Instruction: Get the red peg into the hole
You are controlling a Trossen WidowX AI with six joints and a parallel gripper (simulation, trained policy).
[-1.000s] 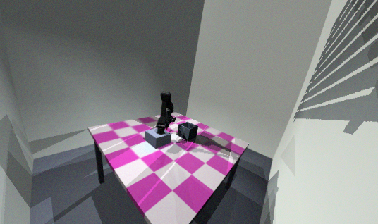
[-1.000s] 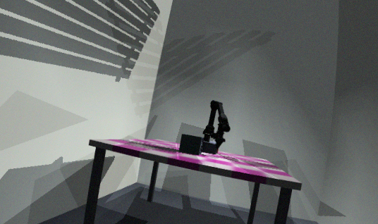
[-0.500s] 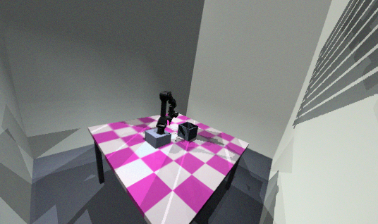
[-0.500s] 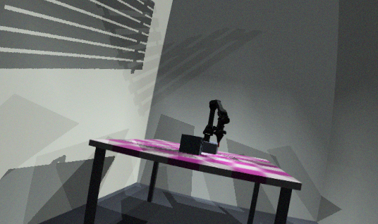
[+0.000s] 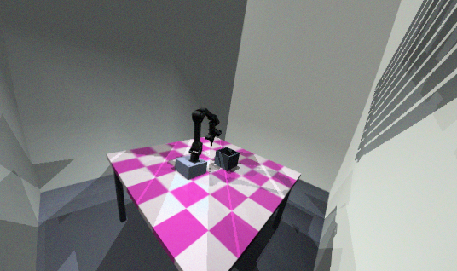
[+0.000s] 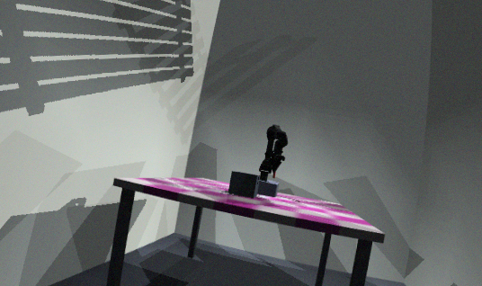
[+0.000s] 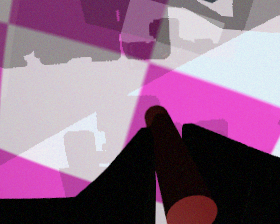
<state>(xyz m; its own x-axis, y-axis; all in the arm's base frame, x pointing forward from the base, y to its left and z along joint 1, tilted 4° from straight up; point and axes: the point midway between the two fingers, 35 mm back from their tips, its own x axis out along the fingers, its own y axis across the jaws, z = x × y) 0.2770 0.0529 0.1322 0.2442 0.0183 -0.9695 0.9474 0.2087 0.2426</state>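
The pincer (image 5: 211, 141) (image 6: 274, 170) (image 7: 166, 135) is closed on the red peg (image 6: 274, 174) (image 7: 178, 155), whose sides are gripped between the two dark fingers. In the wrist view the peg slants, with one round end toward the camera. Its other end points down, held in the air above the table (image 5: 208, 213) (image 6: 302, 216) (image 7: 51, 95) and outside the box. The black arm (image 5: 197, 129) (image 6: 270, 146) bends over from its grey block (image 5: 191, 170) (image 6: 268, 189). Near that block, the open dark box (image 5: 228, 160) (image 6: 244, 184) stands upright on the pink-and-white checks.
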